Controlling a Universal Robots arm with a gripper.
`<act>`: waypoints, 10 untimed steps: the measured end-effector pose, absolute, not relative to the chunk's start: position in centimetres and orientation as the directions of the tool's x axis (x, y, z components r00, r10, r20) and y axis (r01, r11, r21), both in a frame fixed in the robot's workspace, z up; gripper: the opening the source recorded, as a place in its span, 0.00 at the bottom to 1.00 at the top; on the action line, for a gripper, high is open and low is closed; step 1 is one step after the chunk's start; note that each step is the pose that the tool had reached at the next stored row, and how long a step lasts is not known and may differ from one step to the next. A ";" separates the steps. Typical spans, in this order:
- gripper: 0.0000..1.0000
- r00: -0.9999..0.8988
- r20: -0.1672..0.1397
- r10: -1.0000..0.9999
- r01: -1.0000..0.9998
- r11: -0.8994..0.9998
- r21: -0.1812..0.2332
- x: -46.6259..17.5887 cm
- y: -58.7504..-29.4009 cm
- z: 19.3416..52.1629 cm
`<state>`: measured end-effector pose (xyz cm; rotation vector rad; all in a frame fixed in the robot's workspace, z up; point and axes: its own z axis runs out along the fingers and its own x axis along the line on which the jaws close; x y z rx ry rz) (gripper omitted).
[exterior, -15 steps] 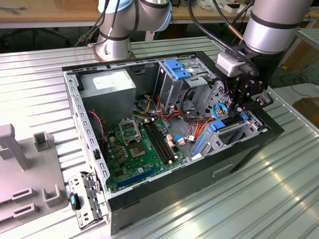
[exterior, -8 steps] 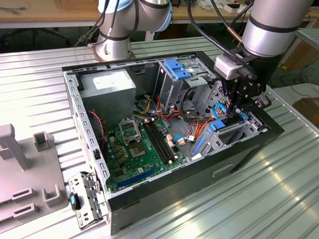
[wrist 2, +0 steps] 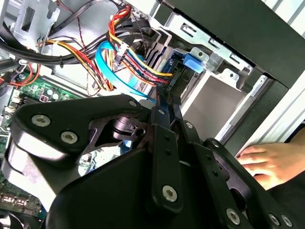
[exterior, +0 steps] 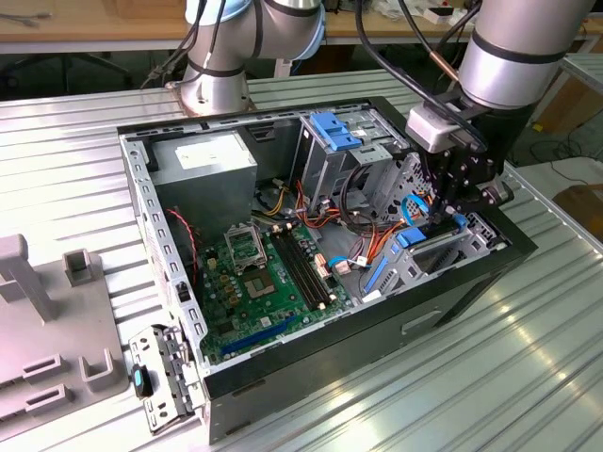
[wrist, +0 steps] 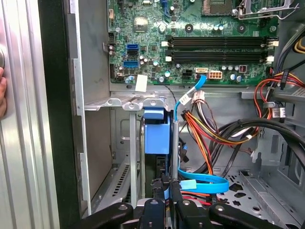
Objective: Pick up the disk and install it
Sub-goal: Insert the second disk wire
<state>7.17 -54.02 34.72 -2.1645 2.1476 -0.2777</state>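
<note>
The disk (exterior: 411, 239), dark metal framed by bright blue rails, stands on edge in the drive cage (exterior: 450, 252) at the computer case's corner on the exterior view's right. In the first wrist view the disk (wrist: 157, 136) runs down between the cage's grey walls. My gripper (exterior: 450, 202) hangs straight over it, its black fingers (wrist: 157, 205) drawn together on the disk's upper end. In the second wrist view my gripper (wrist 2: 164, 107) meets the blue rail (wrist 2: 174, 71) beside a bundle of coloured cables (wrist 2: 128, 52).
The open case holds a green motherboard (exterior: 254, 282), a power supply (exterior: 207, 160) and a grey cage with a blue bracket (exterior: 334, 127). Loose cables (wrist: 209, 133) crowd the bay. A person's hand (wrist 2: 267, 162) rests just outside the case wall. A grey fixture (exterior: 47, 330) sits on the exterior view's left.
</note>
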 end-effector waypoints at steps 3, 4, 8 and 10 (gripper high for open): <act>0.16 0.001 0.072 -0.997 -0.983 -0.015 -0.183 7.2 -54.0 34.7; 0.16 0.001 0.072 -0.997 -0.983 -0.014 -0.183 7.2 -54.0 34.7; 0.16 0.001 0.072 -0.997 -0.983 -0.015 -0.183 7.2 -54.1 34.4; 0.16 0.001 0.072 -0.997 -0.983 -0.014 -0.183 7.2 -54.1 34.3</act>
